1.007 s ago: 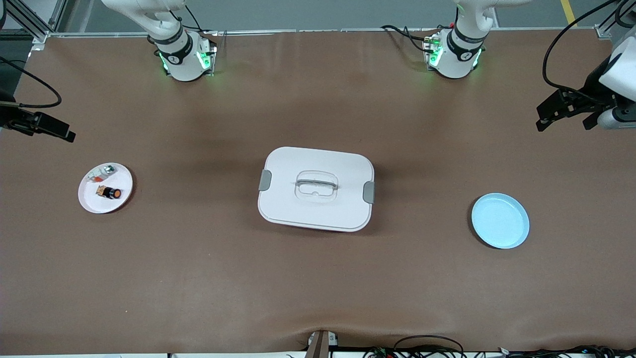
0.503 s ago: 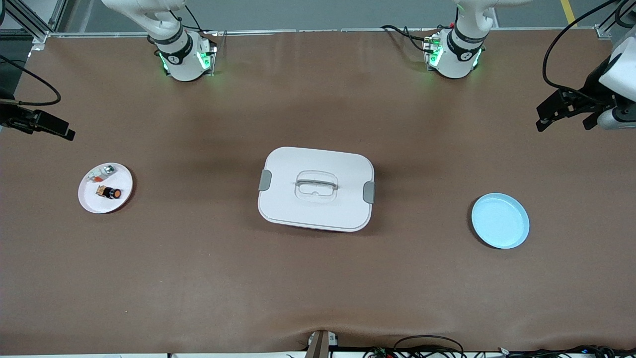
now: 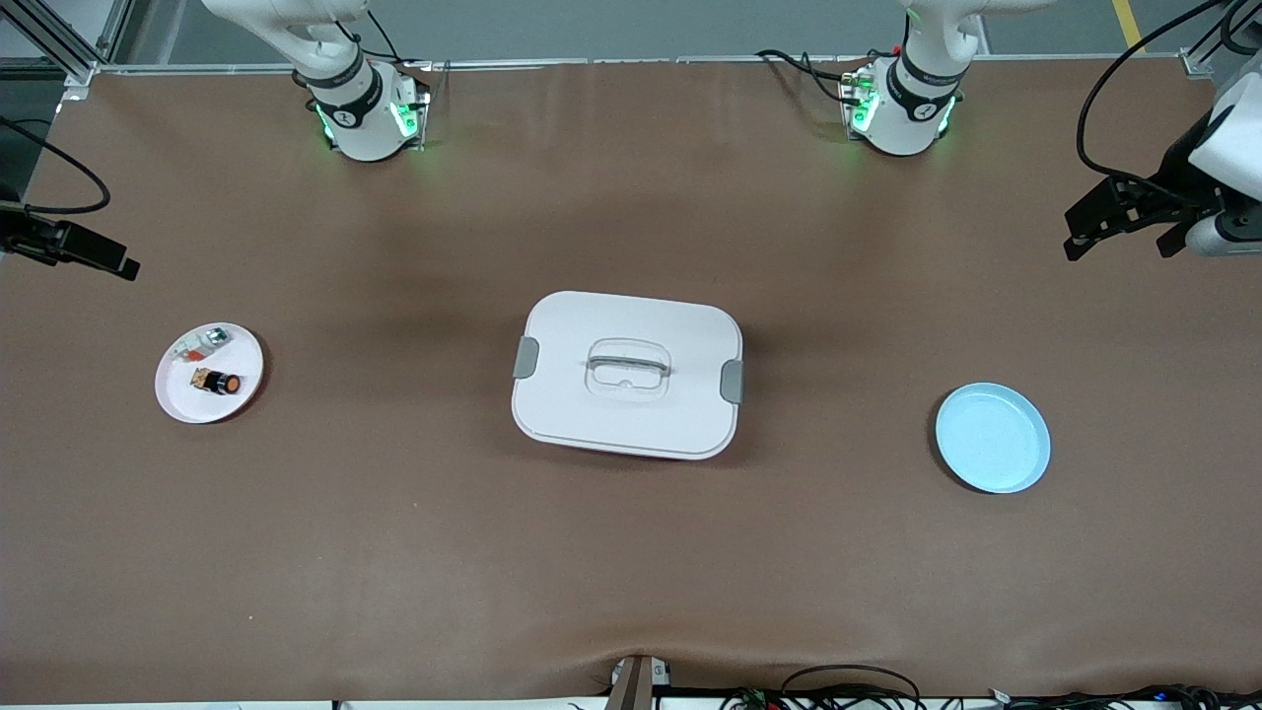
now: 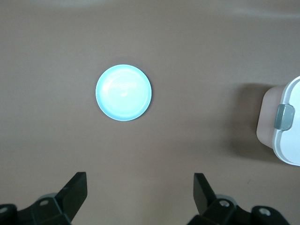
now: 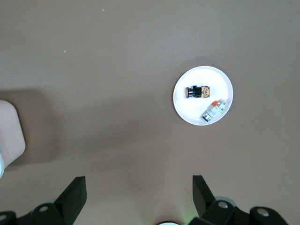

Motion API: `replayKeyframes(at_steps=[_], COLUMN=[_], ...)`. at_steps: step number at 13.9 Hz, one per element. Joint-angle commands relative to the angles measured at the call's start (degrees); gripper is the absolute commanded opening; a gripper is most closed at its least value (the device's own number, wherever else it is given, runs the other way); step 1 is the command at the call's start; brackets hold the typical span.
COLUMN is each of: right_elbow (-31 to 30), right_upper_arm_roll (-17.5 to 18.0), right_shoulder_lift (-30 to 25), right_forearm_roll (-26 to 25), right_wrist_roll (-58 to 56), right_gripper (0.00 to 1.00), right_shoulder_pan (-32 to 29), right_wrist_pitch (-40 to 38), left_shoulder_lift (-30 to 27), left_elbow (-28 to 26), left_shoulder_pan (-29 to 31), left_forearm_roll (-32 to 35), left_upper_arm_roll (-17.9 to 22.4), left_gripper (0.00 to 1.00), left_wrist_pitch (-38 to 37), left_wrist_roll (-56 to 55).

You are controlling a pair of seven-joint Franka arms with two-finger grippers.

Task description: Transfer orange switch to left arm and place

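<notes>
Orange switch (image 3: 218, 381) lies on white plate (image 3: 177, 399) w/ a clear-white part (image 3: 200, 344), toward right arm's end of desk (image 3: 631, 552). Box (image 3: 627, 374) mid-desk. Right tool (image 5: 138, 197) and left tool (image 4: 140, 194) both wide open, holding nothing; left one above blue plate (image 4: 123, 92).

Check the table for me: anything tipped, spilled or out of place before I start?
Nothing stands out. The orange switch lies on the white plate beside a clear-white part, the box sits closed mid-table, and the blue plate is bare.
</notes>
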Motion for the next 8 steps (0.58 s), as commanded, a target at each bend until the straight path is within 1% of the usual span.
replayKeyframes(at_steps=[1,3,8], right_elbow=[-4.3,-7.4,-7.9], right_upper_arm_roll=[0.3,0.3,0.3], right_shoulder_lift=[-0.6,-0.6,0.2], right_forearm_roll=[-0.2,-0.2,-0.3], right_wrist_roll=[0.7,0.6,0.6], right_gripper=[1.00,1.00,1.00], right_shoulder_pan=[-2.3,-4.4,-7.0], right_wrist_pitch=[4.1,7.6,8.6], left_shoulder_lift=[0.6,0.6,0.6], left_elbow=[1.7,1.7,1.8], left_shoulder_pan=[-0.1,-0.1,0.0], left_forearm_roll=[-0.8,-0.8,-0.8], left_upper_arm_roll=[0.1,0.1,0.1], left_gripper=[1.00,1.00,1.00], left_wrist_pitch=[-1.4,-1.4,-1.4], left_wrist_roll=[1.0,1.0,1.0])
